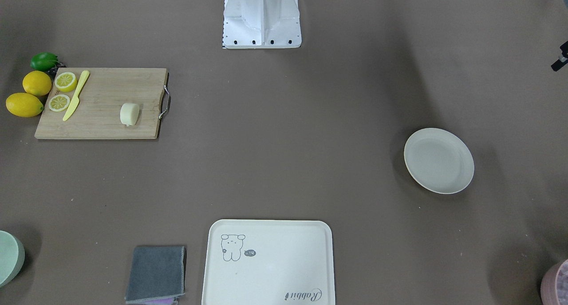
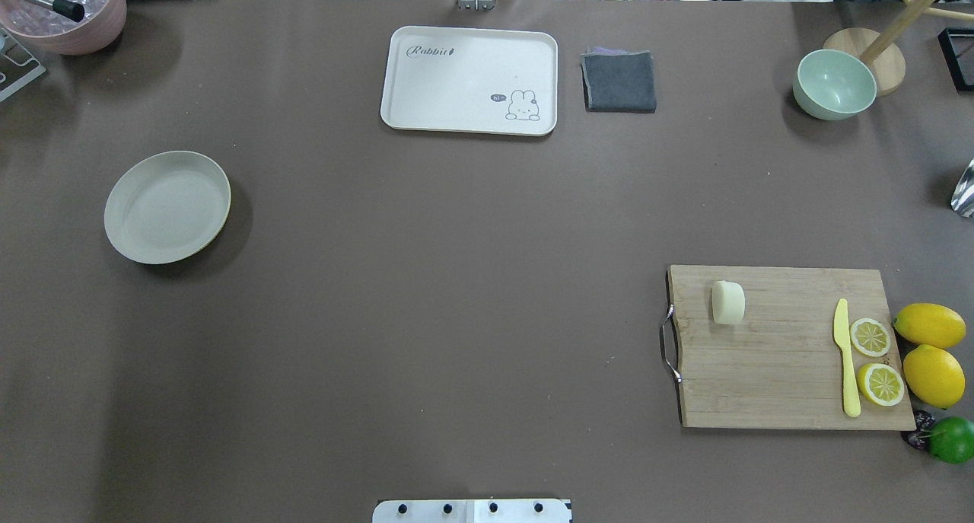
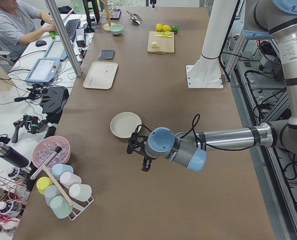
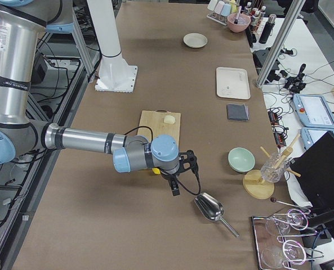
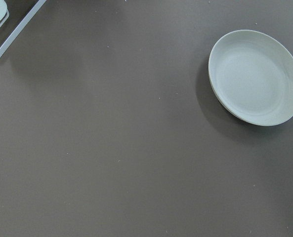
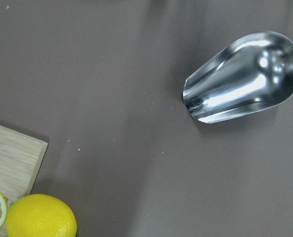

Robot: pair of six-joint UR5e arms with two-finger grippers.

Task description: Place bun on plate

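The bun is a small cream cylinder lying on a wooden cutting board on the robot's right side, also seen from the front. The plate is round, off-white and bare, far across the table on the robot's left; the left wrist view shows it at upper right. My left gripper hovers just short of the plate and shows in the exterior left view and at the front view's right edge. My right gripper hangs past the board's end, near the lemons, and shows in the exterior right view and at the left view's top edge. Both are open.
On the board lie a yellow knife and two lemon slices. Two whole lemons and a lime sit beside it. A metal scoop lies beyond them. A cream tray, grey cloth and green bowl line the far edge.
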